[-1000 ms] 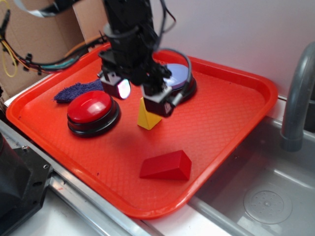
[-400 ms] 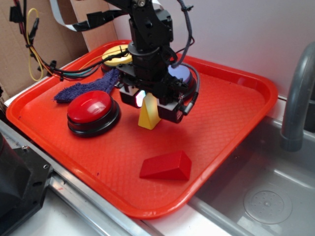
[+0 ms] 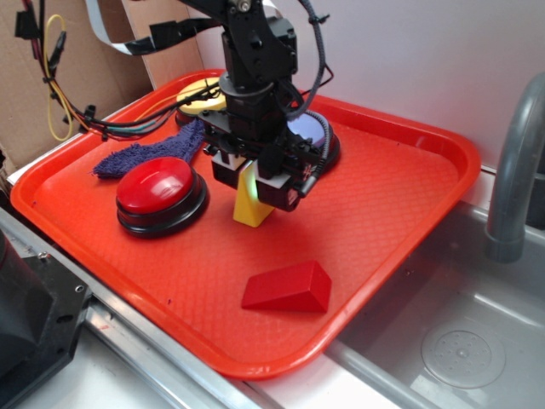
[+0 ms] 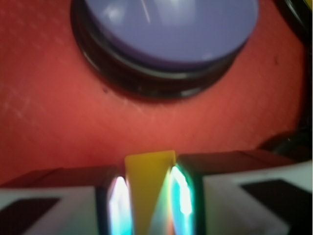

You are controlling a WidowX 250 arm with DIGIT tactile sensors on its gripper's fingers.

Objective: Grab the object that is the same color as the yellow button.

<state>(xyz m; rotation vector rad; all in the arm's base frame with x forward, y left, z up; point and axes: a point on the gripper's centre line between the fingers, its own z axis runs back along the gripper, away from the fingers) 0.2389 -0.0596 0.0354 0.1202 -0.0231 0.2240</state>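
Both pads of the end effector (image 3: 252, 181) now pinch the yellow wedge (image 3: 250, 204), having lowered.

Black jointed arm, looped black cables, black-and-white hand (image 3: 253, 183) with glowing pads (image 4: 119, 208).

Textured matt red plastic tray (image 3: 400, 204), glossy domed red button (image 3: 157, 186), fuzzy purple cloth (image 3: 140, 158), smooth yellow wedge (image 3: 249, 204).
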